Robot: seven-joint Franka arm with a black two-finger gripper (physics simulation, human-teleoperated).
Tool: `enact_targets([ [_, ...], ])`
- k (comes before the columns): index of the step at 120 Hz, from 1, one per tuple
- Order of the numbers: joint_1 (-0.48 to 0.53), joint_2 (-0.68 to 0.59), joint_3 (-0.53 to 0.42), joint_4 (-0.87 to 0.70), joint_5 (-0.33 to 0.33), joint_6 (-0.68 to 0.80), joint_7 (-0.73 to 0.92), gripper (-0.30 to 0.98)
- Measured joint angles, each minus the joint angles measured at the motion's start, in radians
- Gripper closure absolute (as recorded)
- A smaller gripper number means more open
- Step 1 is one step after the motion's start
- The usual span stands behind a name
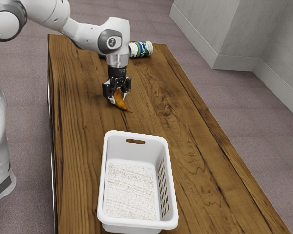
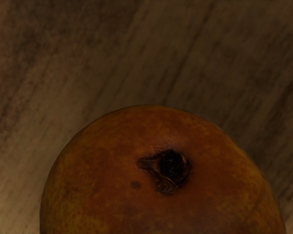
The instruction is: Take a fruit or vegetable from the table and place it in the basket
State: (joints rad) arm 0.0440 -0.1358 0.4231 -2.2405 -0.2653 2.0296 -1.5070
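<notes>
In the exterior view, my gripper points down over the far half of the table, shut on an orange-yellow fruit. The fruit hangs steeply tilted between the two fingers, its narrow lower tip toward the exterior view's right. Whether that tip touches the wood cannot be told. Seen from the hand, the fruit is large and rounded, with a dark, shrivelled blossom end facing the camera. The white plastic basket stands upright at the near part of the table, apart from the gripper, with nothing visible inside.
A white can with a green and blue label lies near the table's far end, behind the arm. A small dark item beside it is partly hidden by the arm. The wooden table has a long edge on the exterior view's right; grey walls stand beyond.
</notes>
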Motion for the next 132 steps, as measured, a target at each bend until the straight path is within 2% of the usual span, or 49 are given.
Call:
enact_targets([
  [19,-0.02,-0.051,-0.003,0.001,0.011,0.0,-0.001,0.47],
  [34,-0.094,-0.13,-0.019,0.009,0.059,0.002,-0.01,0.49],
  [50,-0.12,-0.253,-0.163,0.013,0.121,0.001,-0.036,0.47],
  [68,-0.123,-0.306,-0.423,0.012,0.136,-0.002,-0.093,0.47],
  [88,-0.116,-0.341,-0.662,0.012,0.094,-0.003,-0.183,0.49],
  [99,-0.113,-0.347,-0.751,0.01,0.058,-0.003,-0.236,0.52],
  [129,-0.072,-0.329,-0.843,0.011,-0.012,-0.002,-0.348,0.54],
  [132,-0.07,-0.328,-0.848,0.011,-0.015,-0.002,-0.355,0.48],
])
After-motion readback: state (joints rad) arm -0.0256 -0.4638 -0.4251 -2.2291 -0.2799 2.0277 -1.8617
